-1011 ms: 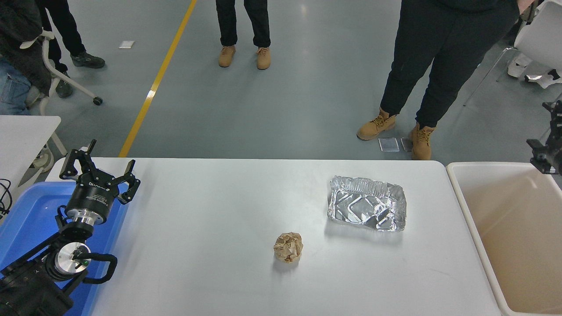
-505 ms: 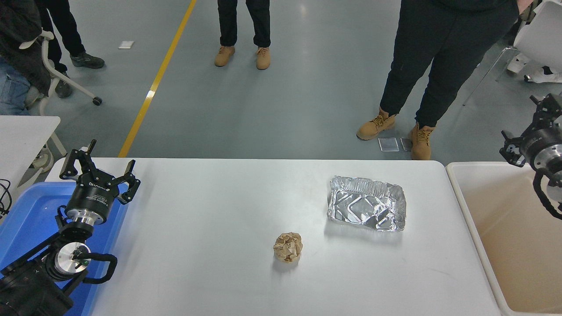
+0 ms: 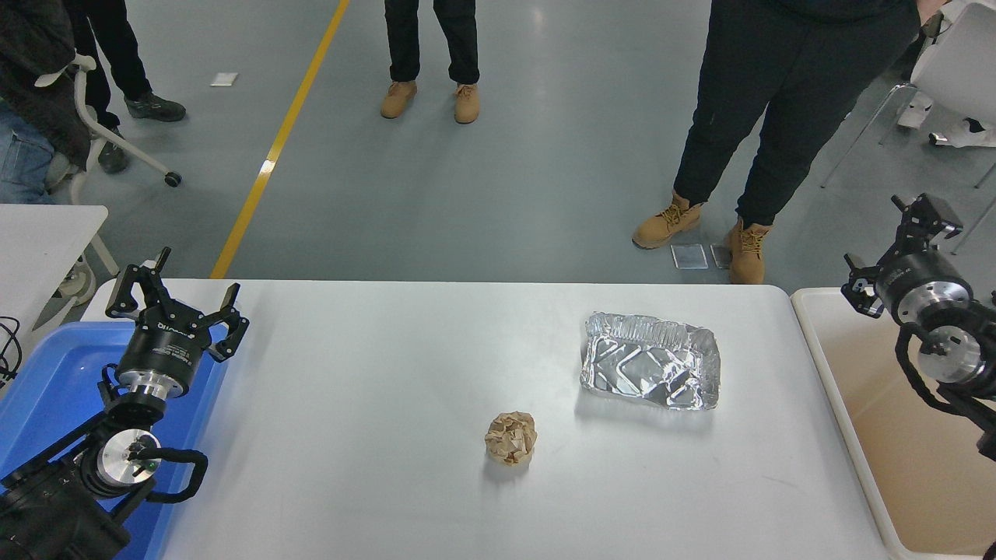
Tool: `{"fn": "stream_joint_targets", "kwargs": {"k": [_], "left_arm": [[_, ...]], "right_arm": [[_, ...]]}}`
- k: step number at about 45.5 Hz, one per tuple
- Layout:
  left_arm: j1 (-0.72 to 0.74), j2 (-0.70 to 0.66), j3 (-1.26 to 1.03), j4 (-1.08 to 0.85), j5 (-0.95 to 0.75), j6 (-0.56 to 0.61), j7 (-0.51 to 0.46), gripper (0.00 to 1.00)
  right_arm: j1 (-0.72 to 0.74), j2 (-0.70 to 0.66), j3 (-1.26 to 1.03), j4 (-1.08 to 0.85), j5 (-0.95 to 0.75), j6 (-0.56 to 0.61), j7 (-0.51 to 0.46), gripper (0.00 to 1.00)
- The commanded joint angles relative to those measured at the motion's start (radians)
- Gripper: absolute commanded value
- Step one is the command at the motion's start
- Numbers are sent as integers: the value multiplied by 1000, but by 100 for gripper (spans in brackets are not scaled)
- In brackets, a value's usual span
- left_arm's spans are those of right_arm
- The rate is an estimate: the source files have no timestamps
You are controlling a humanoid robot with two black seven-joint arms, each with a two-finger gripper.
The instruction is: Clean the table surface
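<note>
The white table surface [image 3: 366, 373] fills the lower middle of the head view. On it lie a crumpled brown paper ball [image 3: 511, 439] near the middle and an empty, dented foil tray [image 3: 650, 371] to its right. My right gripper [image 3: 883, 237] hangs open and empty above the far left corner of the beige bin [image 3: 926, 443], well to the right of the tray. My left gripper [image 3: 175, 294] is parked open at the table's left edge, over the blue bin [image 3: 47, 389].
A smaller white table [image 3: 39, 229] stands at the far left. People's legs stand beyond the far edge, one pair of tan boots [image 3: 700, 233] close to the table. A white chair [image 3: 953, 70] is at the top right.
My right arm has come in from the right edge, moving left and further into view over the beige bin's corner. The paper ball, foil tray and left arm have not moved.
</note>
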Motion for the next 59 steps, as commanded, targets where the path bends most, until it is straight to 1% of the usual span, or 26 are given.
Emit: {"fn": "stream_joint_targets", "kwargs": {"k": [1,19,26,36,46,49,56,59], "left_arm": [[1,0,0,0,0,0,0,99],[1,0,0,0,0,0,0,99],[1,0,0,0,0,0,0,99],[1,0,0,0,0,0,0,99],[0,0,0,0,0,0,0,99],[1,0,0,0,0,0,0,99],[0,0,0,0,0,0,0,99],[1,0,0,0,0,0,0,99]], "right_arm": [[-24,35,1,-1,-1,-1,18,99],[-23,32,-5,-1,-4,0,21,99],[-21,30,-17,2,-62,0,21,99],[2,-26,-5,2,-76,5,21,99],[17,-40,-22,7,-99,17,20,99],[17,-40,-37,10,-181,26,21,99],[32,-43,-98,14,-528,28,20,99],[39,-53,-131,14,-641,29,18,99]]}}
